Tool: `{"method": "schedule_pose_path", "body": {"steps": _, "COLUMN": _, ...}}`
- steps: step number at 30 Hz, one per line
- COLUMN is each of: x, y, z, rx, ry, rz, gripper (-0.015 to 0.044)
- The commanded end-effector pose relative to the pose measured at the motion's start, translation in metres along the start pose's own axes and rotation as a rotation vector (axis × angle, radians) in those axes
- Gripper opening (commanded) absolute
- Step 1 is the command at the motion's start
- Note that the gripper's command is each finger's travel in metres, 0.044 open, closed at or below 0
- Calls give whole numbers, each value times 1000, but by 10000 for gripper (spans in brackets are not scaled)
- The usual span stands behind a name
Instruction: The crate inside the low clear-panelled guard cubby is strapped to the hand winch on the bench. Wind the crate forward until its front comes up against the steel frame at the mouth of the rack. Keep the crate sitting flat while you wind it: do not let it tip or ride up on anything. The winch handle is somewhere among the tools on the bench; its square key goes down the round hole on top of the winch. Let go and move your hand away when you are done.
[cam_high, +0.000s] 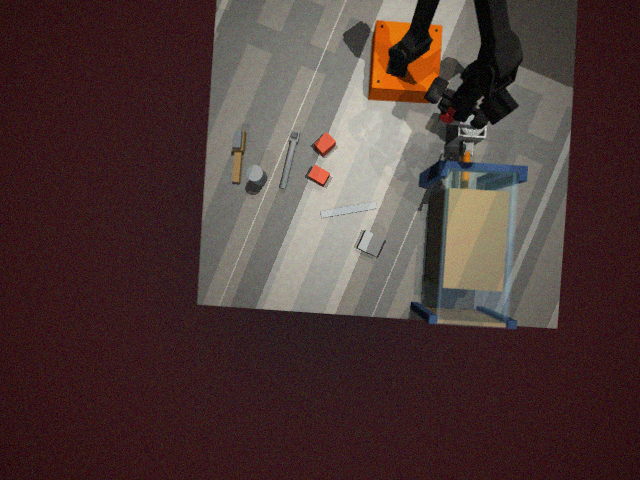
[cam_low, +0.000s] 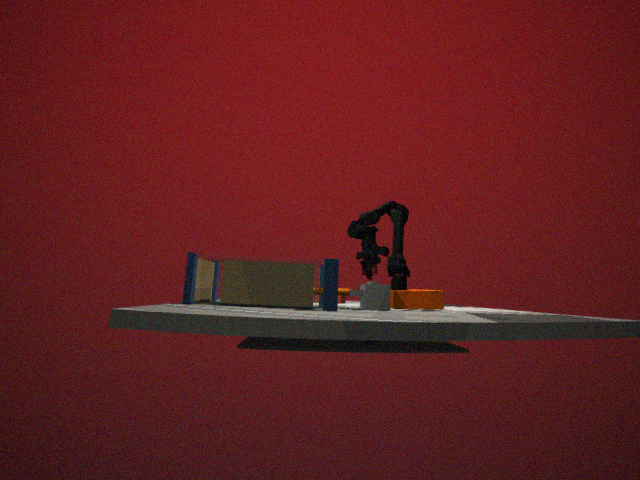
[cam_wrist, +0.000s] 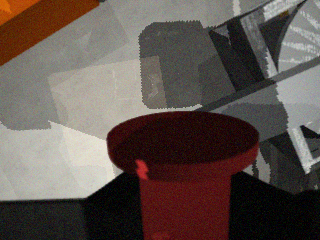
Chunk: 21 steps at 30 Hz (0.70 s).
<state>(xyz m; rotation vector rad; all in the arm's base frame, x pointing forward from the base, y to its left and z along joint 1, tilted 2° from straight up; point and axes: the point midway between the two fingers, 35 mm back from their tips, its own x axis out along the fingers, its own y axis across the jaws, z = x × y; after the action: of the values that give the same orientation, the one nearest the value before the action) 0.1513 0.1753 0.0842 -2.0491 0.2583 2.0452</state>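
Red knob (cam_wrist: 184, 205) — wrist view shows flared rim, jaws alongside

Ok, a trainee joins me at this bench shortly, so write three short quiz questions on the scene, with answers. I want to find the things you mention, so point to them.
1. True or false: the tan crate (cam_high: 475, 240) (cam_low: 266, 284) is already against the blue frame (cam_high: 485, 167) (cam_low: 333, 284) nearest the winch (cam_high: 471, 132) (cam_low: 374, 297).
2. What colour is the flanged part held in the gripper (cam_high: 447, 105) (cam_low: 370, 274) (cam_wrist: 185, 205)?
3. Which is nearer the hammer: (a) the grey cylinder, (b) the arm's orange base?

Key: 1 false; 2 red; 3 a
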Motion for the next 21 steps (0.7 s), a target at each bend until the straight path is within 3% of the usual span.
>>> {"method": "schedule_pose_path", "body": {"steps": 1, "x": -1, "y": -7, "z": -12, "rx": 4, "ry": 24, "rz": -12, "gripper": 0}}
{"method": "schedule_pose_path", "body": {"steps": 21, "x": -2, "y": -24, "z": -32, "rx": 4, "ry": 26, "rz": -13, "gripper": 0}}
